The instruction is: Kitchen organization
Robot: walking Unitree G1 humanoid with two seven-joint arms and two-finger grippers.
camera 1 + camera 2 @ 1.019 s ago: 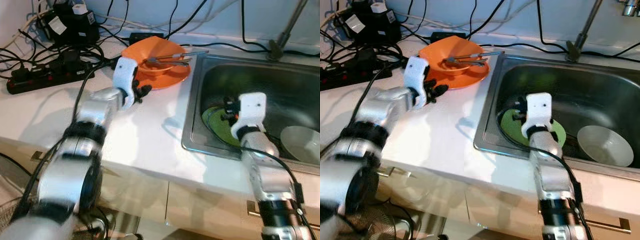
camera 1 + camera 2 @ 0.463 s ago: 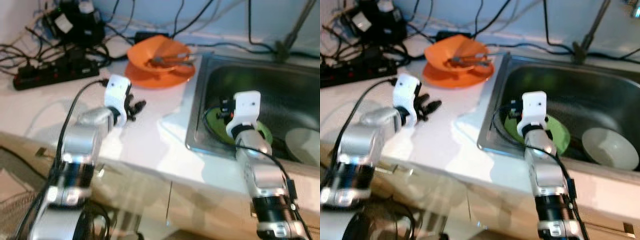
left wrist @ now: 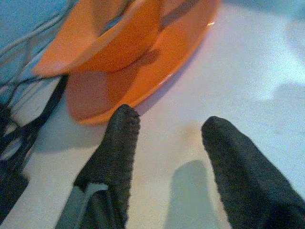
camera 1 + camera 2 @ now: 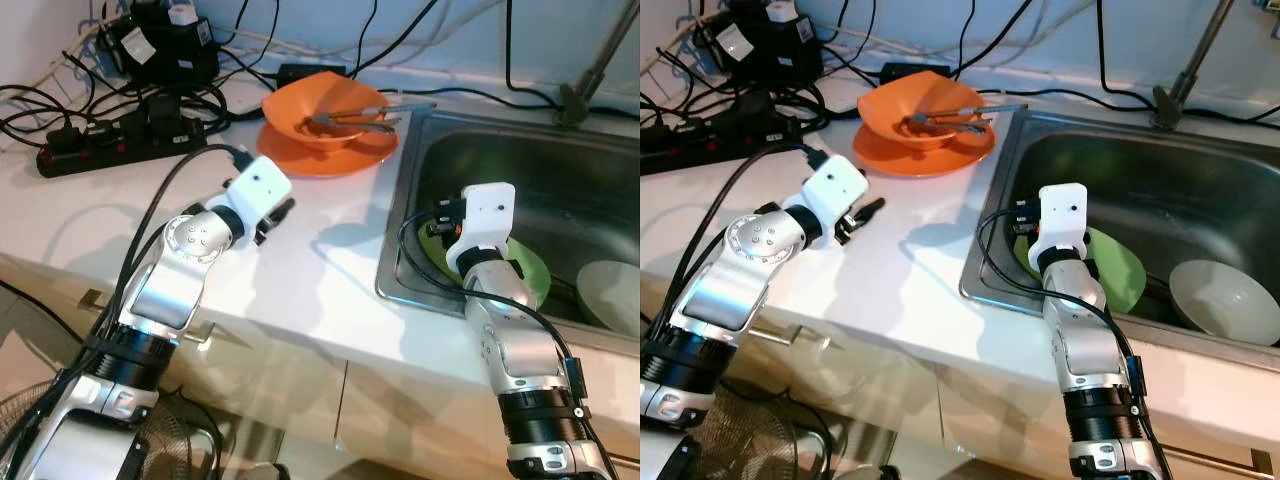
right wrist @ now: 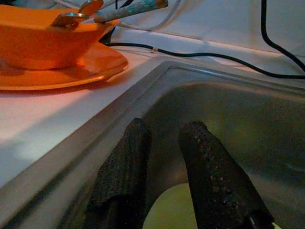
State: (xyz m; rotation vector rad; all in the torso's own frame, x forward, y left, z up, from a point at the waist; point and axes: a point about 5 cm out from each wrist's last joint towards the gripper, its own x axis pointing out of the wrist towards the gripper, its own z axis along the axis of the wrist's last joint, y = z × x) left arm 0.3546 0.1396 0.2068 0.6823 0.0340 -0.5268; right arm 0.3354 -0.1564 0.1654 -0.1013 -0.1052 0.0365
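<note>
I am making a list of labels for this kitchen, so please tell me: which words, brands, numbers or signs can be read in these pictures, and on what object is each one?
No text can be read in these pictures.
White labels on the black chargers: print too small and blurred to read.
Black power strip: no readable marking.
Orange bowl, green plate, white bowl: no print visible.
</note>
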